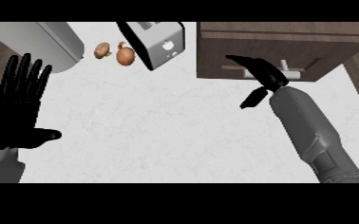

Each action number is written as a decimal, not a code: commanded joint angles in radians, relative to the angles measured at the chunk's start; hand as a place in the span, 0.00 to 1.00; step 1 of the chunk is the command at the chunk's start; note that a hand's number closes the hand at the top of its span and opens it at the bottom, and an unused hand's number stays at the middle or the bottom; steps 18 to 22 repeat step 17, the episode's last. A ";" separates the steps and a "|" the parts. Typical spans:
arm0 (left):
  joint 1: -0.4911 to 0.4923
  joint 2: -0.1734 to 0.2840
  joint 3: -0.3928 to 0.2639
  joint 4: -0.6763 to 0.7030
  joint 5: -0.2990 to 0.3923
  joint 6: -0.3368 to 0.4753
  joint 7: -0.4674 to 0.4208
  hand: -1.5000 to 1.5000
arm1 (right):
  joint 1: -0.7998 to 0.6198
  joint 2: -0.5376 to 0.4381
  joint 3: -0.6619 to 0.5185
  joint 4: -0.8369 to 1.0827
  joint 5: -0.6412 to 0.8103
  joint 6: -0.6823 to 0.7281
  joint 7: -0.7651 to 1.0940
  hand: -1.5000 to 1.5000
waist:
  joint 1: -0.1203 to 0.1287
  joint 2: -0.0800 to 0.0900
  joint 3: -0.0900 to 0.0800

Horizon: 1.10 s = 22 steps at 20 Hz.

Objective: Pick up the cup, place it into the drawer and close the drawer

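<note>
- A white counter [168, 123] is filling most of the view from above.
- The left hand [22, 105] is resting at the left edge, fingers straight and spread, pointing up.
- The right hand [261, 76] is reaching to the front of a dark brown drawer [270, 40] at the upper right, fingers straight and pressed together, thumb hanging apart below.
- The fingers are lying beside the drawer's pale handle [288, 71].
- No cup is showing; I cannot tell where it is.
- A toaster [157, 42] is sitting at the top centre.
- An onion [126, 56] and a mushroom [103, 50] are lying just left of the toaster.
- A grey appliance [49, 42] is standing at the upper left.
</note>
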State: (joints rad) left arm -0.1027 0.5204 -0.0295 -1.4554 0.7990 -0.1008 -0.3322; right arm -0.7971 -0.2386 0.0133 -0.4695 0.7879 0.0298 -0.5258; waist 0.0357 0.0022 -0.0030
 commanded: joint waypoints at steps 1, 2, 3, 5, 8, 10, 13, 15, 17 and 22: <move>0.046 -0.008 0.010 0.013 -0.007 -0.060 -0.026 0.00 | -0.116 -0.041 -0.046 0.168 0.002 0.006 -0.019 0.00 | 0.016 0.015 0.005; 0.010 -0.013 0.015 0.003 -0.012 -0.022 -0.011 0.00 | -0.118 -0.049 -0.035 0.199 0.019 0.001 -0.041 0.00 | 0.016 0.017 0.005; -0.031 -0.022 0.003 0.056 -0.037 -0.030 -0.029 0.00 | -0.143 -0.067 -0.051 0.209 0.009 0.013 -0.034 0.00 | 0.017 0.023 0.005; -0.050 -0.030 -0.004 0.031 -0.015 -0.044 -0.006 0.00 | -0.176 -0.074 -0.062 0.240 0.006 0.016 -0.031 0.00 | 0.028 0.026 0.006; -0.023 -0.035 -0.017 0.026 -0.045 -0.034 -0.017 0.00 | -0.198 -0.127 -0.072 0.266 0.003 0.045 -0.066 0.00 | 0.043 0.032 0.006; -0.038 -0.030 -0.013 0.036 -0.034 -0.037 0.004 0.00 | -0.207 -0.119 -0.076 0.279 0.003 0.033 -0.048 0.00 | 0.048 0.037 0.007; -0.018 -0.040 -0.016 0.020 -0.056 -0.039 -0.027 0.00 | -0.211 -0.112 -0.082 0.295 0.000 0.021 -0.054 0.00 | 0.054 0.033 0.007; -0.007 -0.047 -0.031 0.034 -0.074 -0.044 -0.031 0.00 | -0.215 -0.132 -0.088 0.306 -0.005 0.042 -0.066 0.00 | 0.054 0.036 0.007; -0.038 -0.051 -0.016 0.065 -0.080 -0.028 -0.037 0.00 | -0.237 -0.163 -0.094 0.305 -0.010 0.070 -0.094 0.00 | 0.046 0.037 0.006; -0.038 -0.051 -0.016 0.065 -0.080 -0.028 -0.037 0.00 | -0.237 -0.163 -0.094 0.305 -0.010 0.070 -0.094 0.00 | 0.046 0.037 0.006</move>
